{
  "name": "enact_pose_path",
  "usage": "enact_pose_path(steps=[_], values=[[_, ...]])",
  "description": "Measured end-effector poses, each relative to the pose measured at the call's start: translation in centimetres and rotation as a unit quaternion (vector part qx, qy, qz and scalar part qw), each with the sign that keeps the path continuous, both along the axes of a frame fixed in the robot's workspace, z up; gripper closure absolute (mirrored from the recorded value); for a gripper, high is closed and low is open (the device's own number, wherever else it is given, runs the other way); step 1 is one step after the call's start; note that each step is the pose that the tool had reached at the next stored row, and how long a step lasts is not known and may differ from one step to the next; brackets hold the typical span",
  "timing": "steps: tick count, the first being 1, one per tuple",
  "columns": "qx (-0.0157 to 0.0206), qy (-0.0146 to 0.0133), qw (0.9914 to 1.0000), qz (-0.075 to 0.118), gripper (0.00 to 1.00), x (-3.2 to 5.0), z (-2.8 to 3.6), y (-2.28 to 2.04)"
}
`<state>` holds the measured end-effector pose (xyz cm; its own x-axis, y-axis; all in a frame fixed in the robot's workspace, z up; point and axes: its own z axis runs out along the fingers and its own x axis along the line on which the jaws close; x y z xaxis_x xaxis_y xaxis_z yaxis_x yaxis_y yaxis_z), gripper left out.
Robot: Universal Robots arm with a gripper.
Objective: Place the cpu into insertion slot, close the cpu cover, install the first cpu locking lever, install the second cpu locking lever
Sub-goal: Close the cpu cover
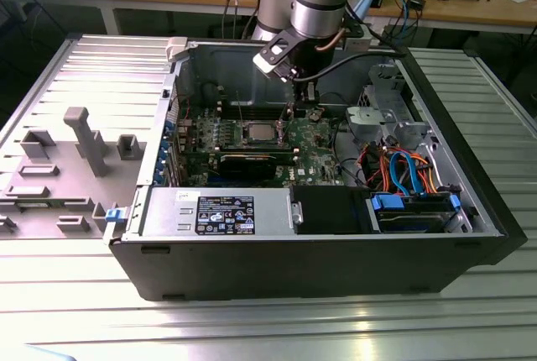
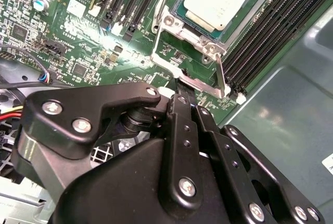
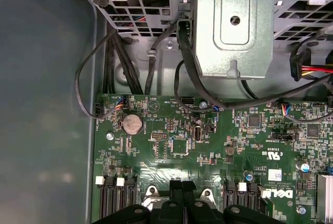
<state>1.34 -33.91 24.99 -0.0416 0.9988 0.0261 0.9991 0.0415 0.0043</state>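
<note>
Your work surface is a ribbed metal table [image 1: 252,327], with grooves running along its near edge. One open computer case [image 1: 294,264] lies flat on it, roughly mid-surface, open side up, its long black wall parallel to the near edge. Bare ribbed metal shows in front of the case and past its end at the exterior view's right. Toward the edge at the exterior view's left you've got a cluster of grey plastic fixtures [image 1: 84,138] on the surface, just beside the case: one tall post, several low blocks and frames. Can't tell if they're fastened down.
</note>
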Motion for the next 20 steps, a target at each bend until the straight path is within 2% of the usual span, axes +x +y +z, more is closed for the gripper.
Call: enact_pose_path(steps=[20], values=[[0.0000, 0.0000, 1.00000, 0.000, 0.89, -0.42, 0.00, 0.00]])
